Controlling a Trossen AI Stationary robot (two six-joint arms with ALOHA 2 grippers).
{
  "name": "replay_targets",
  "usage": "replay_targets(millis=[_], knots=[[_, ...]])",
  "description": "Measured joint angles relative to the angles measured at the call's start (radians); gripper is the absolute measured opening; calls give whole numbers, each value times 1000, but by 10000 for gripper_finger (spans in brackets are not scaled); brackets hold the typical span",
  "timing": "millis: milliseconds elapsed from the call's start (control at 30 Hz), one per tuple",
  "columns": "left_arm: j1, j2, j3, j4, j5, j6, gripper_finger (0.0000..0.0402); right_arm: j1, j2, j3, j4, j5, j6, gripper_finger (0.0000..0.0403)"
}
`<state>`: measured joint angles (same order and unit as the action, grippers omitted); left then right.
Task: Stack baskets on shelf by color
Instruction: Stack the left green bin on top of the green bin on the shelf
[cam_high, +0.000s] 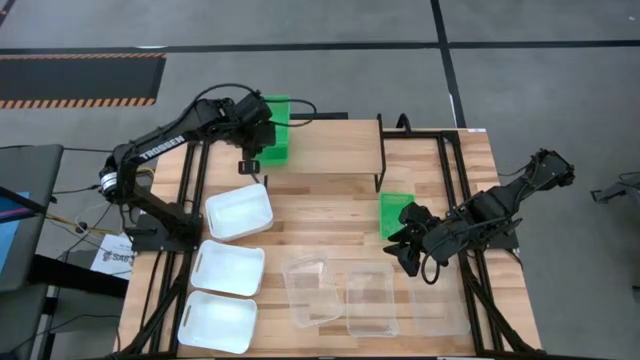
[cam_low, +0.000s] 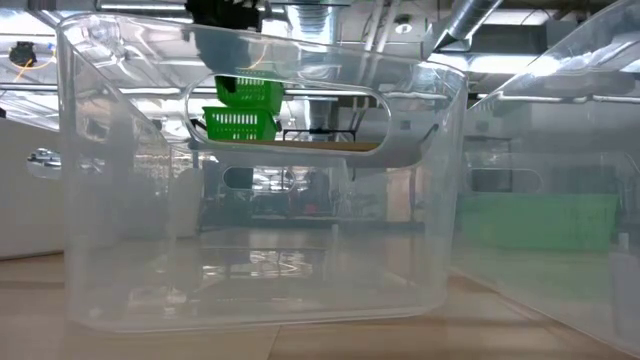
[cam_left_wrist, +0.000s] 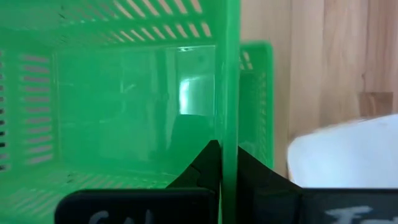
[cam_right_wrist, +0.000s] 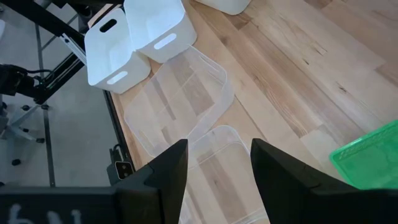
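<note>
My left gripper (cam_left_wrist: 227, 155) is at the shelf's (cam_high: 330, 150) left end, shut on a green basket (cam_high: 277, 125). A second green basket (cam_low: 240, 124) stands on the shelf under it. The third green basket (cam_high: 397, 212) sits on the table by the shelf's right leg. My right gripper (cam_right_wrist: 219, 163) is open and hangs over the table just near of that basket, above the clear baskets (cam_high: 310, 290) (cam_high: 370, 300). Three white baskets (cam_high: 240, 212) (cam_high: 228, 267) (cam_high: 217, 322) stand on the table's left part. My left gripper holds the upper green basket by one wall, near its rim (cam_left_wrist: 227, 112). One finger is inside the basket and one outside, coming from above and pointing down. The basket (cam_low: 245, 92) hangs tilted just over the lower green one; whether they touch, I cannot tell.
A third clear basket (cam_high: 440, 300) lies near the table's right near corner. One clear basket (cam_low: 260, 170) stands right before the low camera and fills its view. The shelf's middle and right part are bare wood. The shelf's black legs (cam_high: 381, 150) stand on the tabletop.
</note>
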<state>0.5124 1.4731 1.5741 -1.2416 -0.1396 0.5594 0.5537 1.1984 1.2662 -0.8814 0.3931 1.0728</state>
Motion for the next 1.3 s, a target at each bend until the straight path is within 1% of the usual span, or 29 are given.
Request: replay_targets(millis=[100,267,633,1033,1300], knots=[[1,1,-28,-10,-7,-7,0,0,0,0,0,0,0,201],[-11,1,-28,50,-48,-2,0,0,0,0,0,1,3,201],[-11,1,-28,65,-49,13,0,0,0,0,-1,2,2,201],[-14,1,-28,63,-48,-34,0,0,0,0,-9,2,-9,201],[-14,1,-28,65,-48,-30,0,0,0,0,-9,1,-9,201]])
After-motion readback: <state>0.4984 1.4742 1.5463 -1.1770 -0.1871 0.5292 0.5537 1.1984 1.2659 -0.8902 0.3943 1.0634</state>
